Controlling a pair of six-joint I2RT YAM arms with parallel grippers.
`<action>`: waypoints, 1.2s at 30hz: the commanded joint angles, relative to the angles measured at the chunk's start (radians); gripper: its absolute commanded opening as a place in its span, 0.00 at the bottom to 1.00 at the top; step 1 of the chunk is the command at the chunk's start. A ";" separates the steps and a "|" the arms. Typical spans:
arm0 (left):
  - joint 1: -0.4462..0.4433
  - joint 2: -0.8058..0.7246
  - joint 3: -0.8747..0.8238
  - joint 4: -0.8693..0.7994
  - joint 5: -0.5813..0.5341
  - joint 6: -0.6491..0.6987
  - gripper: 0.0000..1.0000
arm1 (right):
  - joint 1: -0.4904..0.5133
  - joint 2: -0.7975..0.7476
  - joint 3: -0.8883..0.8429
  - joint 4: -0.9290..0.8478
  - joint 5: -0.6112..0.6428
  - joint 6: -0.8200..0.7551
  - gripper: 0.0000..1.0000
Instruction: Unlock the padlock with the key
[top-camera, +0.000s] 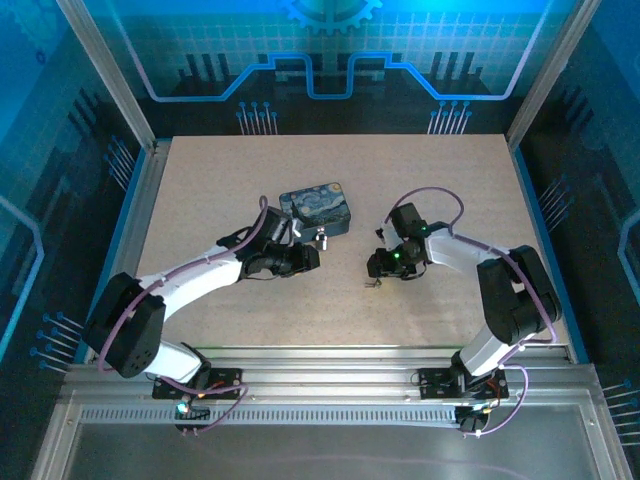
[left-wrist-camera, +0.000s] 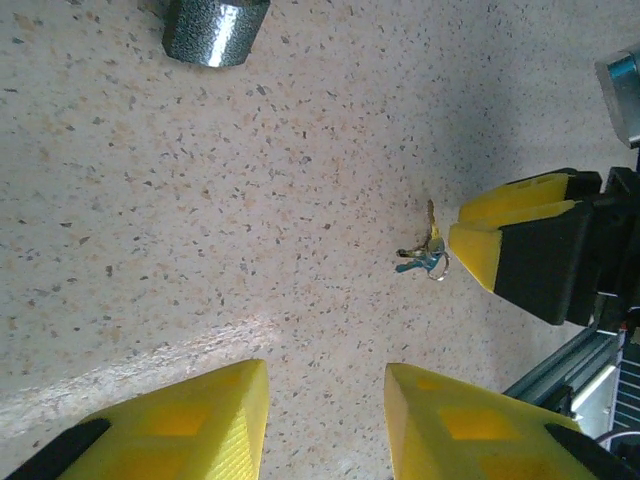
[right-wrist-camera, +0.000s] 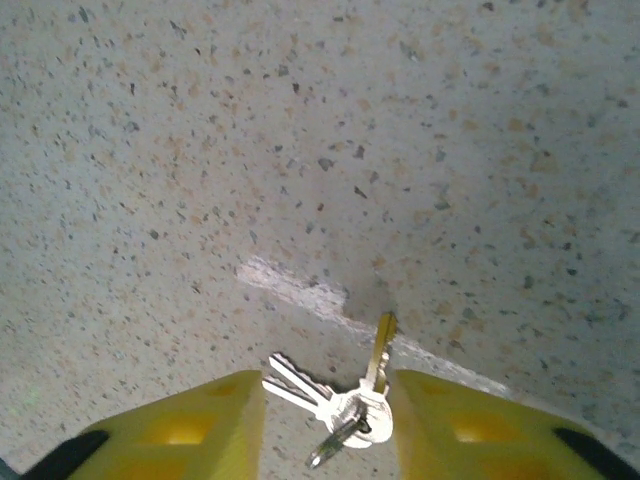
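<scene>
The key is one of a small bunch on a ring (right-wrist-camera: 352, 408), with silver blades and one brass blade, lying flat on the speckled table. My right gripper (right-wrist-camera: 325, 392) is open and straddles the bunch, one yellow finger on each side. From above the key bunch (top-camera: 372, 286) lies just below the right gripper (top-camera: 380, 270). In the left wrist view the key bunch (left-wrist-camera: 425, 256) lies beside a right finger (left-wrist-camera: 500, 240). The padlock (top-camera: 322, 240), a small grey metal body (left-wrist-camera: 215, 30), sits by the middle of the box's front side. My left gripper (left-wrist-camera: 325, 378) is open over bare table, close to the padlock (top-camera: 310, 258).
A blue-and-yellow swirl-painted box (top-camera: 316, 208) lies at the table's middle, right behind the padlock. Aluminium frame rails (top-camera: 330, 360) run along the near edge. Dark and blue patterned panels close off the left, right and back sides.
</scene>
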 joint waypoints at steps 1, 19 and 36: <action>0.007 -0.030 -0.016 -0.037 -0.016 0.028 0.37 | 0.003 -0.031 -0.014 -0.054 0.052 0.007 0.43; 0.007 -0.040 -0.030 -0.037 -0.026 0.031 0.37 | 0.098 0.068 -0.061 0.023 0.060 0.116 0.26; 0.007 -0.043 -0.045 -0.022 -0.022 0.026 0.37 | 0.103 0.015 -0.106 0.117 -0.016 0.209 0.29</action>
